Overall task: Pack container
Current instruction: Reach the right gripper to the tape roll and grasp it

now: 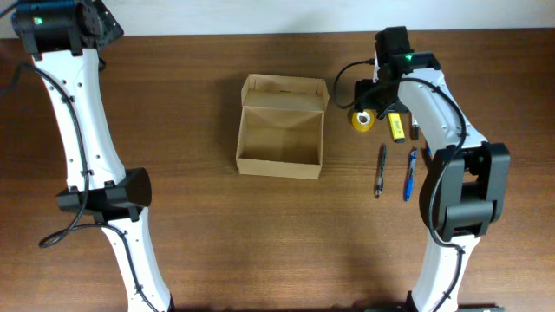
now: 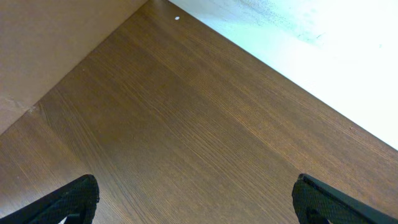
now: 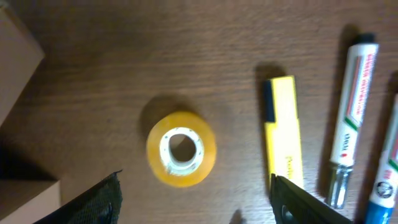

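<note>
The right gripper [image 3: 196, 182] hangs just over the tape roll [image 3: 181, 149]; its two fingers are spread wide, one on each side of the roll, and it holds nothing. The roll is yellow and shiny, round like a ring; it lies flat with its white hole facing up.

Just beside the roll, toward the right edge of the desk [image 1: 199, 225], lies a yellow block [image 3: 283, 134] with a dark patch; it is long and thin, and its long way runs from the near edge to the far edge. Next to that is a white marker [image 3: 351, 118], lying the same way. A dark pen [image 1: 380, 171] and a blue pen [image 1: 409, 173] lie closer to the near edge.

The container [image 1: 282, 126] sits to the left of the right gripper, near the middle of the desk; it is a plain brown cardboard box with straight, dull walls. Its lid is folded back toward the far edge, so the top is open; I see nothing inside. The right arm is much nearer to it, so I think the roll only needs a short trip left.

The left gripper [image 2: 196, 193] is well apart, by the far left corner; its fingers are spread wide over bare wood, holding nothing.
</note>
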Robot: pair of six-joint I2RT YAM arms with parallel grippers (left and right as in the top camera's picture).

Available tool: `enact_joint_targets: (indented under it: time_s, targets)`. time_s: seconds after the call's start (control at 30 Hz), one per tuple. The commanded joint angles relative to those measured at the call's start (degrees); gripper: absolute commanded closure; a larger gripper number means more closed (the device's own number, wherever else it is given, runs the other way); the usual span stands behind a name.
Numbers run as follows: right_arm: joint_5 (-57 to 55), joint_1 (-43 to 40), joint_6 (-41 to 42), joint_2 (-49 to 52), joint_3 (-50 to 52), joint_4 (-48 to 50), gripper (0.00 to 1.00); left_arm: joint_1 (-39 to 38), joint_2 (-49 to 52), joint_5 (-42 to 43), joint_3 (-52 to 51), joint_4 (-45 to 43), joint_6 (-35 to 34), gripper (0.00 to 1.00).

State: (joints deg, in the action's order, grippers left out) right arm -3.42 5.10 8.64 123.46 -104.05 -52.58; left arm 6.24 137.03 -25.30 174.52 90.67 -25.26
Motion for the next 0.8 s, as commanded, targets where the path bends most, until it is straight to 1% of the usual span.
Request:
enact_joint_targets:
  time_s: [0.0, 0.3, 0.37, 0.5, 0.77]
  targets:
    - [-3.1, -0.9, 0.9, 2.5, -1.1, 0.5, 0.24, 0.2, -1.9, 0.0, -0.3, 0.1, 0.5, 0.00]
    - [0.9, -3.3, 0.9, 6.4, -1.1, -0.5, 0.25, 0.2, -1.9, 0.0, -0.3, 0.1, 0.5, 0.00]
    - [1.5, -3.4, 0.9, 6.9, -1.1, -0.5, 0.26, 0.2, -1.9, 0.0, -0.3, 0.1, 0.5, 0.00]
    - [1.7, -3.2, 1.0, 7.6, -1.1, -0.7, 0.30, 0.2, -1.9, 0.0, -0.3, 0.1, 0.5, 0.00]
    - [2.4, -3.3, 1.3, 8.1, -1.1, -0.7, 0.31, 0.2, -1.9, 0.0, -0.3, 0.1, 0.5, 0.00]
